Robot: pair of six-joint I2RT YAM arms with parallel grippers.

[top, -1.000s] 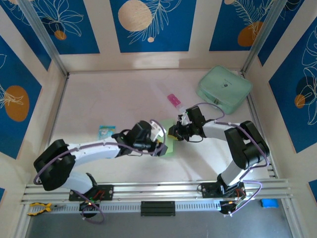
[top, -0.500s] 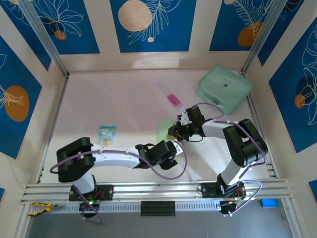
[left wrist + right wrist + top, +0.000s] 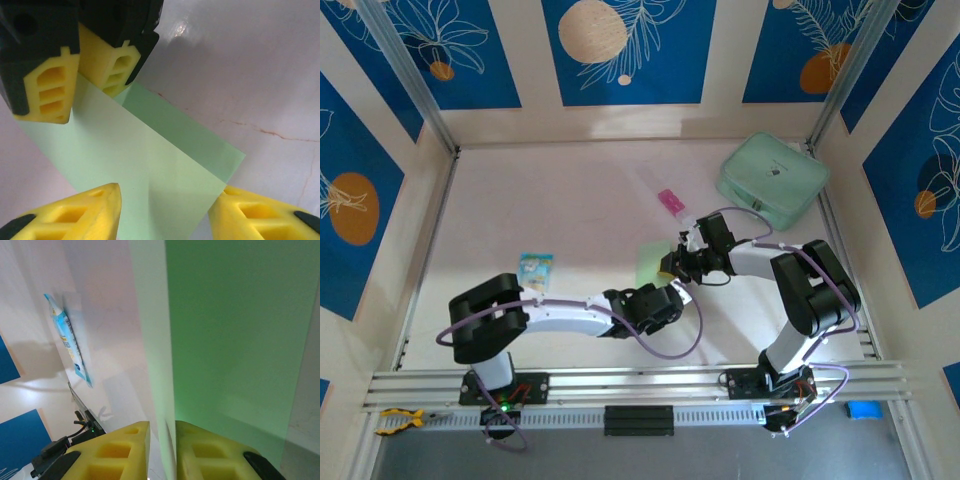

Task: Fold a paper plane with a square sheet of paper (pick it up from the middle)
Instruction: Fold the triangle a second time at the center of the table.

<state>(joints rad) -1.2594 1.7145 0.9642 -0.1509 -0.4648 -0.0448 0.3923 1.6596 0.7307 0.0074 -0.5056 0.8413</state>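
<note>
Right wrist: right gripper (image 3: 162, 450), lower centre, part open around the edge of the square sheet of paper (image 3: 230, 340), which spans the right half; blue-and-white packet (image 3: 67, 340) upper left. Left wrist: left gripper (image 3: 167, 220), bottom edge, fingers spread wide either side of the sheet.

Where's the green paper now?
In the top view, the pale lime-green paper sheet is mid-table, its edge between the right gripper's part-open fingers, beyond the left gripper.
</note>
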